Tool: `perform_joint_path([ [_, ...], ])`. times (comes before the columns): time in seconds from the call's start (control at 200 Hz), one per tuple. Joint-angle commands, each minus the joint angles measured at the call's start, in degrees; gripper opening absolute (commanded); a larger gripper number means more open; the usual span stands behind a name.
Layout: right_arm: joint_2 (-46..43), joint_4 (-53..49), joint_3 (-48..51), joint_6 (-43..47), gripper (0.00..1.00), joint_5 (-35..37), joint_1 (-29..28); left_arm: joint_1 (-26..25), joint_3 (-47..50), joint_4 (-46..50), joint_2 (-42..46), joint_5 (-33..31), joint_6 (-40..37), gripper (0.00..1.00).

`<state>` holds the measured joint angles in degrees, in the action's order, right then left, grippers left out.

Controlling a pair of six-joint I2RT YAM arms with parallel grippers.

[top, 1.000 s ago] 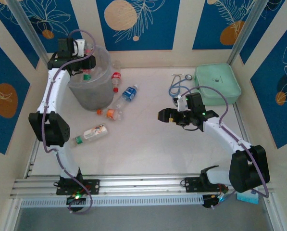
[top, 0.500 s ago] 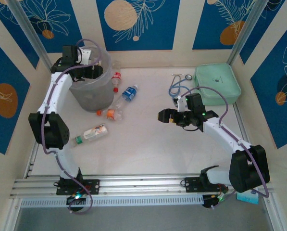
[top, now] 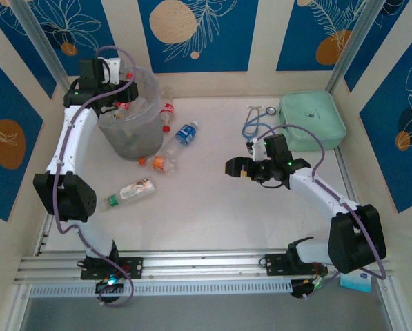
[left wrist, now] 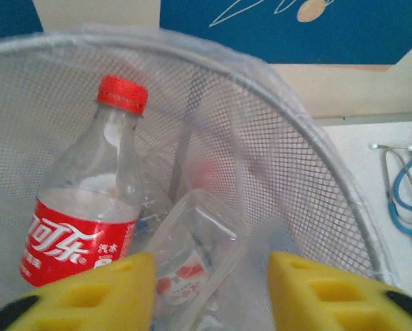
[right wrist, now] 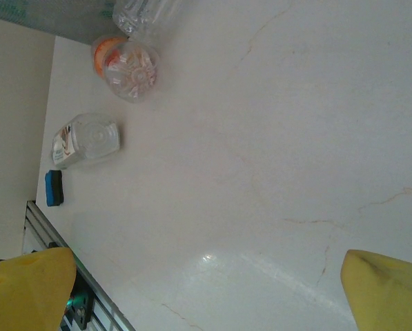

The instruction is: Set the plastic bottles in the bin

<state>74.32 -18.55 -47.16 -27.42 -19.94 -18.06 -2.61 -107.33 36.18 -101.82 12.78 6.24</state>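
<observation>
I see the translucent bin (top: 132, 117) upright at far left, a red-labelled bottle (left wrist: 88, 200) leaning inside; four more bottles (top: 185, 133) lie just right and near of it.

Clear glossy plastic bottles (left wrist: 88, 186), translucent mesh-textured bin (left wrist: 295, 179), smooth faintly-veined table (right wrist: 261, 138).

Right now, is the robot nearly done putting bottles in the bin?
Not yet. A red-labelled clear plastic bottle and another clear one sit inside the round translucent grey-white bin. The left tool hovers over it, holding nothing. At least four bottles lie on the white table.
</observation>
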Motion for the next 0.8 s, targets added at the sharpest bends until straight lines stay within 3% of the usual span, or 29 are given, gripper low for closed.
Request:
perform_joint_path([
  [0.0,0.16,-0.26,0.55,0.0,0.99,-1.34,-0.31,-0.35,5.2,-1.23,1.27,-2.59,2.22,0.33],
  [0.13,0.33,0.26,0.82,-0.18,0.99,-1.46,-0.31,-0.31,13.53,-4.34,4.42,-5.53,3.66,0.22],
  [0.33,1.22,0.61,0.09,-0.18,0.99,-2.03,-0.83,-0.11,18.53,-5.47,3.58,-5.2,4.96,0.21],
  [0.49,0.75,0.26,0.2,-0.17,0.99,-1.5,-1.18,0.15,14.66,-5.67,3.81,-3.68,6.1,0.21],
  [0.795,1.35,1.03,-0.06,0.75,0.99,-1.67,-1.19,0.06,2.19,-0.24,7.33,-1.66,4.15,0.74],
])
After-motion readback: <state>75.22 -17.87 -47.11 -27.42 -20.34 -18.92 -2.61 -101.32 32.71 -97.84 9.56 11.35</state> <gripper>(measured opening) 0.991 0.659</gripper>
